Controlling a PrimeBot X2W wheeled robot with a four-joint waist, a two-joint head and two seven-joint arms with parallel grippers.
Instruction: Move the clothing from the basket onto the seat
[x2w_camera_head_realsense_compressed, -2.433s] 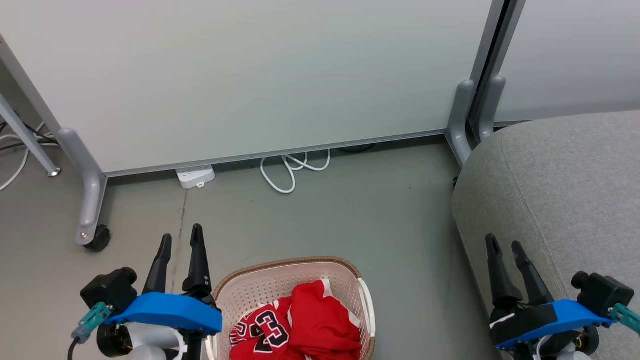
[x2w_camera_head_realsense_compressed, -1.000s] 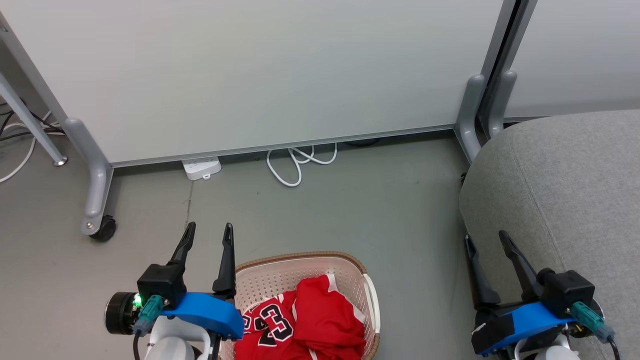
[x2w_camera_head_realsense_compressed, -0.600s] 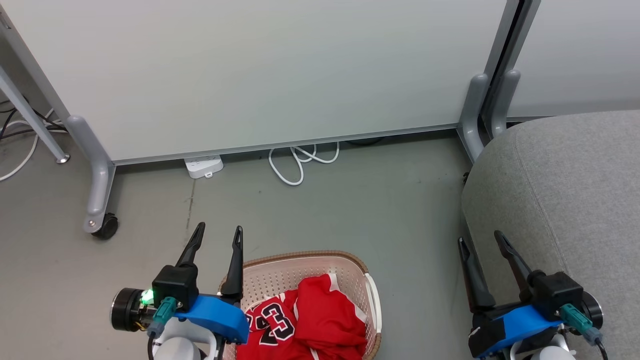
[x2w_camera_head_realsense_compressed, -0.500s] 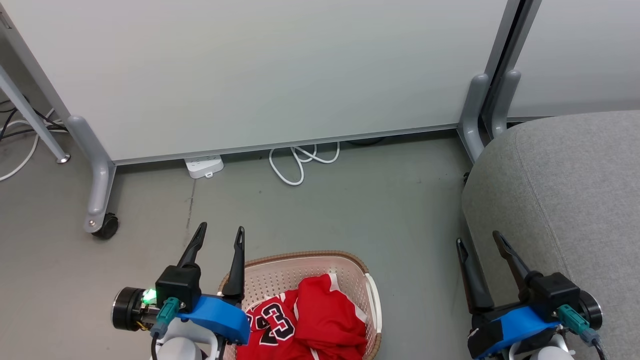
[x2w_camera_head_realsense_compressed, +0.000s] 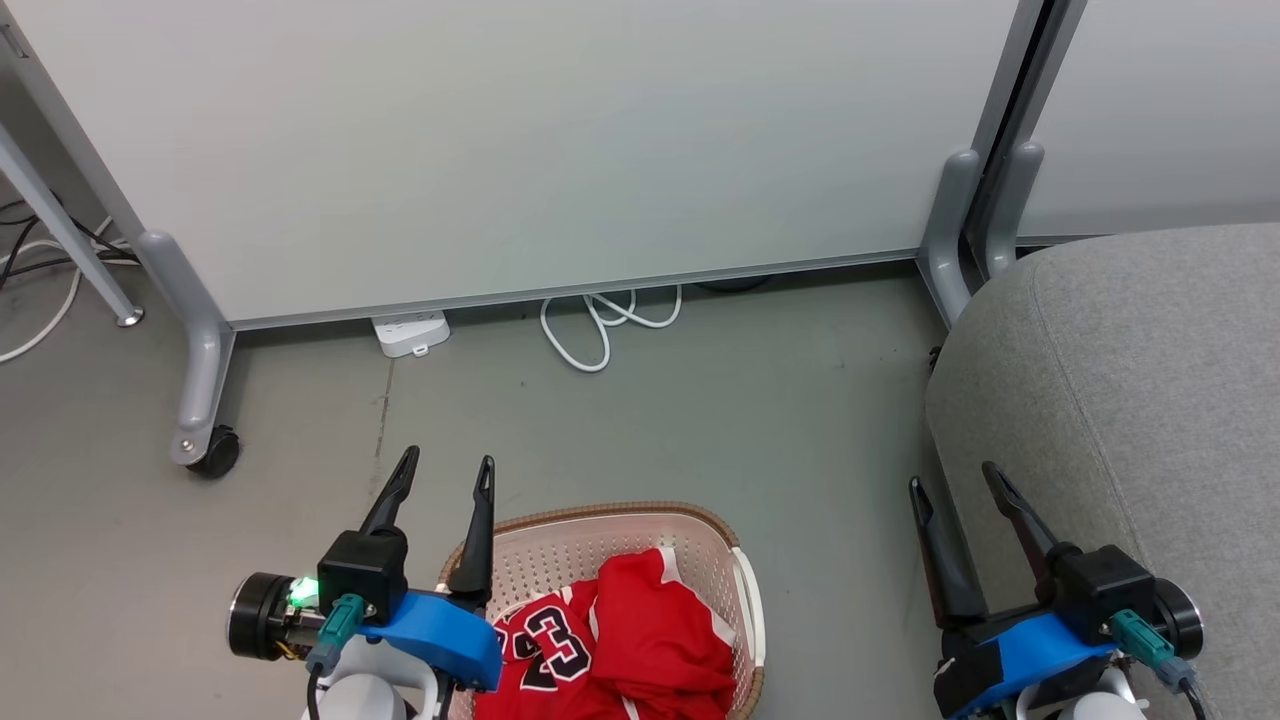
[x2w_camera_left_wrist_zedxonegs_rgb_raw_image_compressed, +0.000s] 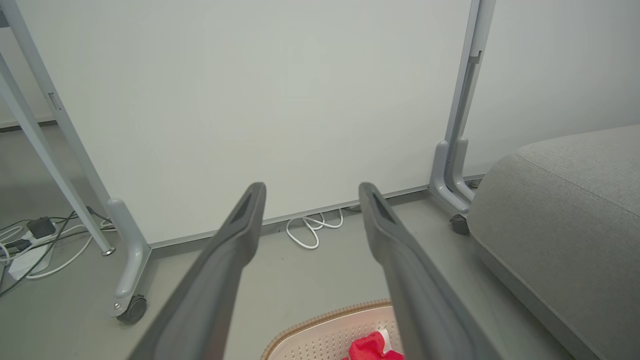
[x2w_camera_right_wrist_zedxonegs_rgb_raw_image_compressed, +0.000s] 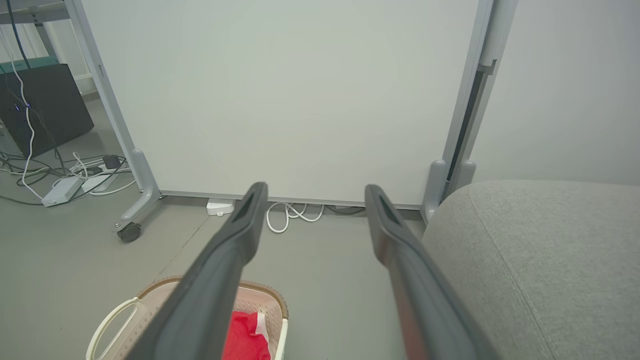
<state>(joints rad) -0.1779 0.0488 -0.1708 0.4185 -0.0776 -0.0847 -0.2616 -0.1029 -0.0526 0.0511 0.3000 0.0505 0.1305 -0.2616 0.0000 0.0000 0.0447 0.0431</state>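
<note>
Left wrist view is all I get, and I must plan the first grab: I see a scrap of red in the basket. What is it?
Observer: The head view shows a red jersey with a black 23, bunched in the basket beside a second red garment with white trim.
Operator: Is the right gripper free?
Observer: Yes. The right gripper is open and empty, at the near left edge of the grey seat, apart from the basket.
Operator: Anything on the basket's sides to avoid?
Observer: A white handle stands out from its right side.
</note>
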